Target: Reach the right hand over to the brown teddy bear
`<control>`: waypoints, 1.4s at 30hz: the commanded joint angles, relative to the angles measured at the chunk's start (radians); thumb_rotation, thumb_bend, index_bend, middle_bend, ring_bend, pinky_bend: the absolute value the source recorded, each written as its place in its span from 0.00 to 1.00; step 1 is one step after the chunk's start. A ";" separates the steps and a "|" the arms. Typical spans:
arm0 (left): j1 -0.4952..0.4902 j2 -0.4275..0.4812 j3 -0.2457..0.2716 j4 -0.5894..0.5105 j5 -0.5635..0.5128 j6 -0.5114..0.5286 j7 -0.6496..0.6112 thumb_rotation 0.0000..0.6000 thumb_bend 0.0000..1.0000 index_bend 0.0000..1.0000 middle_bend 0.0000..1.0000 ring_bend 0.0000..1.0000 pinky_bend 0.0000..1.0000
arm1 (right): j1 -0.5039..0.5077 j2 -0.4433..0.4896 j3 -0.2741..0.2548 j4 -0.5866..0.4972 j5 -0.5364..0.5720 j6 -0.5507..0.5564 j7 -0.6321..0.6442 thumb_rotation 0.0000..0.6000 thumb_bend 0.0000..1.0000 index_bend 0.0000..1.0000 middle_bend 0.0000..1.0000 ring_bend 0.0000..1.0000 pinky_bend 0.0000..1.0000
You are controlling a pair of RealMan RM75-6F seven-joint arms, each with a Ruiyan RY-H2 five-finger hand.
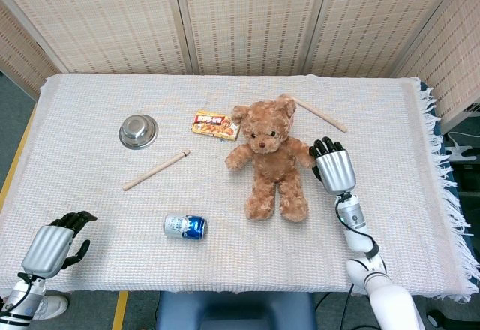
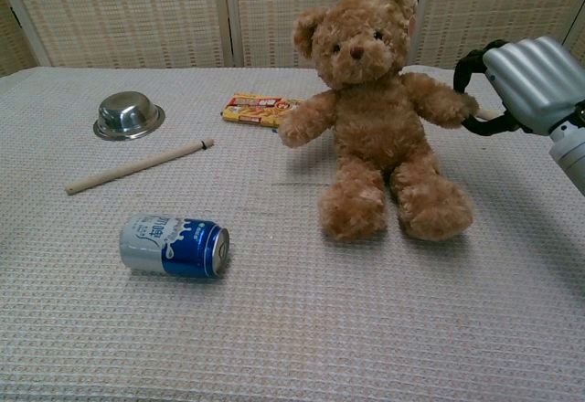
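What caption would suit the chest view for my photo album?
Robot's right hand reaches beside a seated brown teddy bear; a blue can lies on its side nearby.
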State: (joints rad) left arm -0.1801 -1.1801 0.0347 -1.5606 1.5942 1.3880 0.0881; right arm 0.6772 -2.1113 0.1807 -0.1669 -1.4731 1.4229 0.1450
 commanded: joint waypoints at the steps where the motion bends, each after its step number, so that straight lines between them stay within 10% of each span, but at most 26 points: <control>1: 0.000 0.000 0.000 0.000 0.000 0.000 0.001 1.00 0.44 0.28 0.25 0.27 0.48 | 0.005 0.001 0.003 -0.003 0.005 0.005 -0.001 1.00 0.22 0.54 0.42 0.32 0.55; 42: -0.001 -0.002 0.005 -0.002 0.007 -0.002 0.005 1.00 0.44 0.28 0.25 0.27 0.48 | -0.024 -0.004 -0.030 0.009 0.019 -0.048 -0.002 1.00 0.22 0.54 0.42 0.32 0.57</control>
State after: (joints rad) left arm -0.1814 -1.1816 0.0393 -1.5624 1.6007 1.3865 0.0932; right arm 0.6565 -2.1132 0.1548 -0.1619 -1.4514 1.3804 0.1447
